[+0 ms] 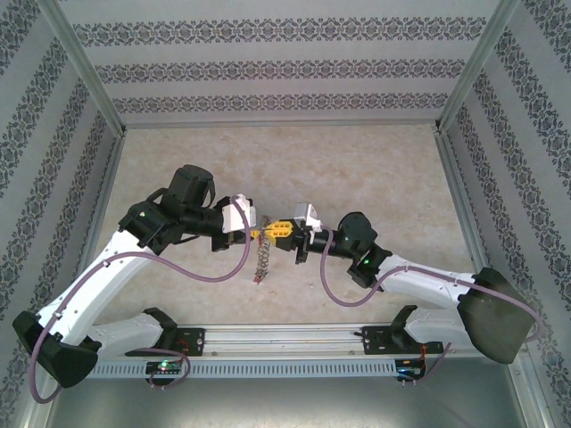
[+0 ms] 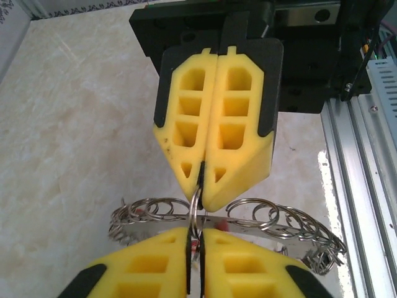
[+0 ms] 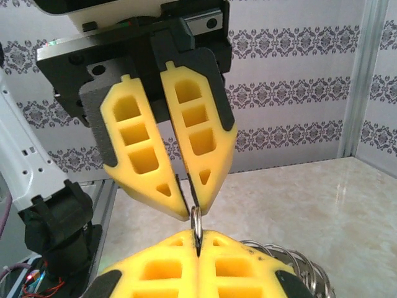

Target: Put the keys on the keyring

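One thin grey metal keyring [image 2: 196,208] stands edge-on in the air over the middle of the table. It is clenched from one side: the right gripper pinches its rim, while the left gripper [image 2: 188,234] is part open around it. Their wedge-shaped yellow fingers [image 2: 236,133] are matte and moulded with hollow pockets, and the tips of the two grippers almost meet. A chain of small silver wire loops [image 2: 273,220], coiled like a spring, trails just below the ring. I cannot tell whether its end touches the table [image 1: 357,169], a glossy cream marble-look slab with wide room around the grippers. Patterned walls [image 1: 285,71] bound three sides, and a ridged aluminium rail [image 1: 285,343] lines the near edge.
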Tool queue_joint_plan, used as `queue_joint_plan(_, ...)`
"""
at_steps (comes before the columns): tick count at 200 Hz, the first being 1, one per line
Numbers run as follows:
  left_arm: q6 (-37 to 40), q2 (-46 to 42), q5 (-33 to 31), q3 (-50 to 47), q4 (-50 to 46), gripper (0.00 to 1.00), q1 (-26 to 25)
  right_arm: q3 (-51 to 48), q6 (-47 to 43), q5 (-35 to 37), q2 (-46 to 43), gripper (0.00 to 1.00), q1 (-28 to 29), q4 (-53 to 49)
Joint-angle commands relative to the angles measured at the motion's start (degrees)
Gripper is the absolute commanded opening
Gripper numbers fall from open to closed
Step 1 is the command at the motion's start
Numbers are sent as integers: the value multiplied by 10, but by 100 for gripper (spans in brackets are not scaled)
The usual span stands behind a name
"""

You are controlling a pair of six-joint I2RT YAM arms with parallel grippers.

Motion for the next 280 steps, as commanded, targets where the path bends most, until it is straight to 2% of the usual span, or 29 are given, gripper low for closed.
queue_joint_plan(1, 45, -3, 35, 16, -37, 11, 2, 25, 22, -7, -3, 0, -1, 72)
queue_joint_plan(14, 59, -5, 33, 14, -48, 13, 2, 22, 27, -8, -4, 0, 0, 77)
queue_joint_plan(31, 63, -7, 14, 7, -48, 28, 3, 20, 27, -8, -6, 0, 1, 78)
queue_joint_plan(71, 52, -7, -4, -3, -14, 29, 2, 19, 31, -10, -4, 0, 4, 80)
queue_joint_plan(90, 49, -2, 7, 3, -7, 25, 2, 19, 39, -7, 4, 0, 5, 94)
queue_joint_plan(115, 55, 1, 11, 6, -12, 9, 2, 16, 44, -4, 6, 0, 7, 106)
queue_joint_plan(126, 55, 0, 8, 5, -17, 6, 2, 16, 43, 0, 5, 0, 7, 107)
queue_joint_plan(198, 40, -6, -17, -8, 0, 1, 2, 23, 47, 2, 13, 0, 14, 110)
queue_joint_plan(236, 35, -19, -10, -17, 5, 8, 2, 20, 41, 24, 8, 0, 14, 108)
queue_joint_plan(263, 27, -31, 3, -26, 17, 0, 2, 16, 29, 40, 6, 0, 15, 96)
queue_joint_plan(280, 26, -34, 1, -25, 16, 0, 2, 17, 28, 42, 6, 0, 16, 91)
